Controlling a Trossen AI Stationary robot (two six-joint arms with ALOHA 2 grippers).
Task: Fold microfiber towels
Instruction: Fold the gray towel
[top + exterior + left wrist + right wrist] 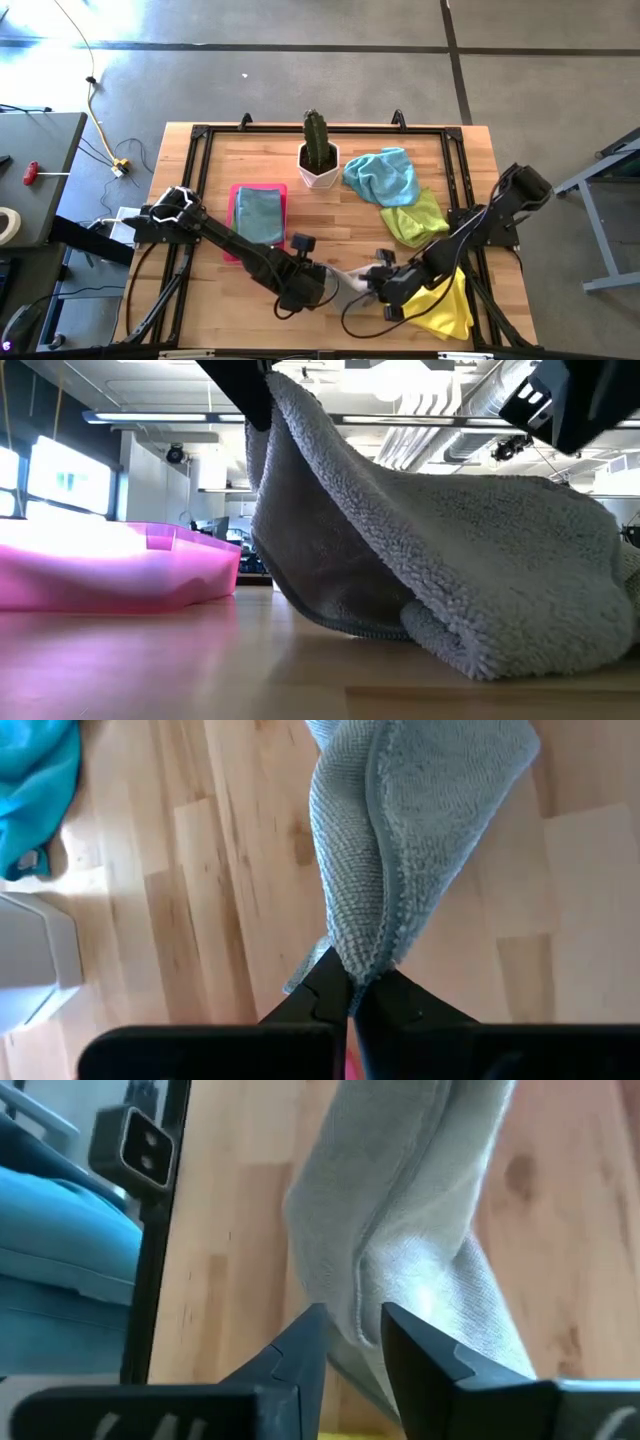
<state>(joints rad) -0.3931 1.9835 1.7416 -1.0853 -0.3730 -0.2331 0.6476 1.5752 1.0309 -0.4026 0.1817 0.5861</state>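
A grey microfiber towel point(350, 273) lies near the table's front edge between my two grippers. My left gripper point(352, 990) is shut on one end of it and holds that end up. The towel slopes down from there, and its bunched other end point(500, 645) rests on the wood. My right gripper point(355, 1335) stands open above that lower end, with nothing between its fingers. A folded grey-blue towel point(260, 215) lies in the pink tray point(232, 235). Blue point(385, 175), lime green point(415, 215) and yellow point(445, 305) towels lie crumpled on the right. My left gripper pinches the grey towel's hemmed edge point(372, 952) between its two fingers, several layers together. The fingers slant down from the table's left. The held end is lifted, the cloth hangs slack, and its far end lies on the table. My right gripper has nothing between its parted fingers; they are clear above the towel.
A white pot with a cactus point(319, 160) stands at the back middle of the table. The pink tray point(120, 575) sits left of the grey towel. A black frame point(200, 135) runs around the tabletop.
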